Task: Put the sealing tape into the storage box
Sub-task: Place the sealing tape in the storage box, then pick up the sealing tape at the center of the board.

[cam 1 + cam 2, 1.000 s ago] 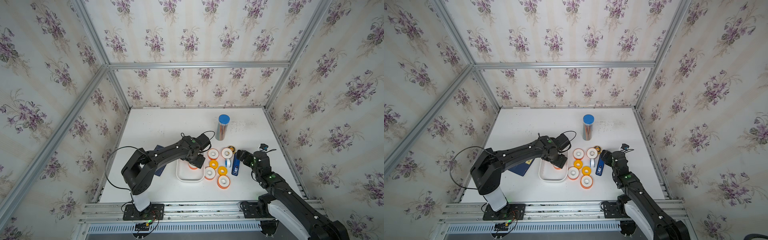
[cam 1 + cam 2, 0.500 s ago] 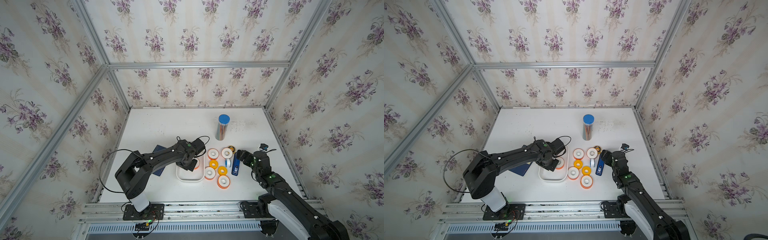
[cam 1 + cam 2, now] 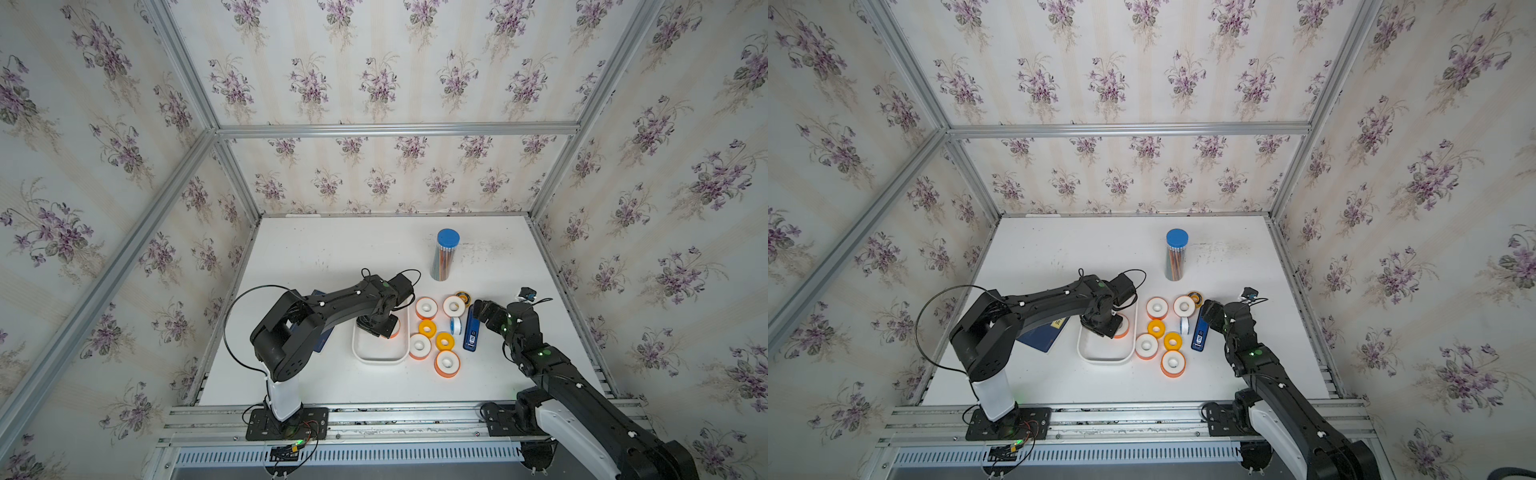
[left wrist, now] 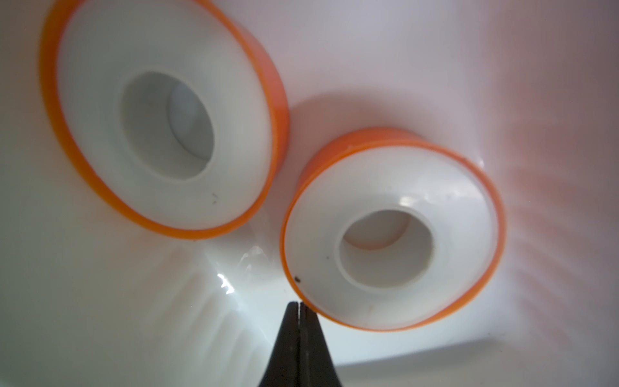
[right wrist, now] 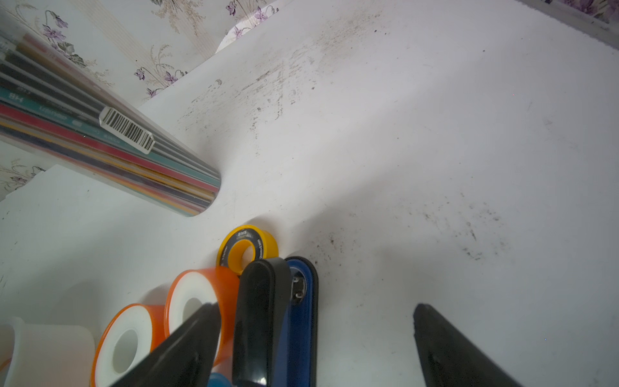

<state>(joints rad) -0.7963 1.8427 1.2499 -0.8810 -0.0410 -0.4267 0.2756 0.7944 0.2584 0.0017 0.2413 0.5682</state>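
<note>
Table, both top views, front edge outward.

1. Nearest: an orange roll, lying flat at 4 o'clock of the box, apart from it. A second orange roll lies just beside the box's 3 o'clock wall.
2. Box: white, shallow, front of centre. The left gripper is down inside its far half. In the left wrist view its tips are pressed together with nothing between them, just beside the rim of an orange roll flat on the box floor. Another orange roll shows just beside that one; flat or leaning, cannot tell.
3. Booklet: at 9 o'clock of the box, partly under the left arm.
4. At 3 o'clock of the box, going outward: two yellow rolls, a blue-white roll, then the bar.
5. Right gripper: jaws wide apart, grasping nothing. In the right wrist view the bar lies between its fingers; contact cannot be told.
6. Farther: two orange rolls at 2 o'clock of the box, and the black-yellow roll just beside the outer one.
7. Farthest: pencil tube, upright, at 12 o'clock of the rolls.

Eight rolls lie outside the box.
</note>
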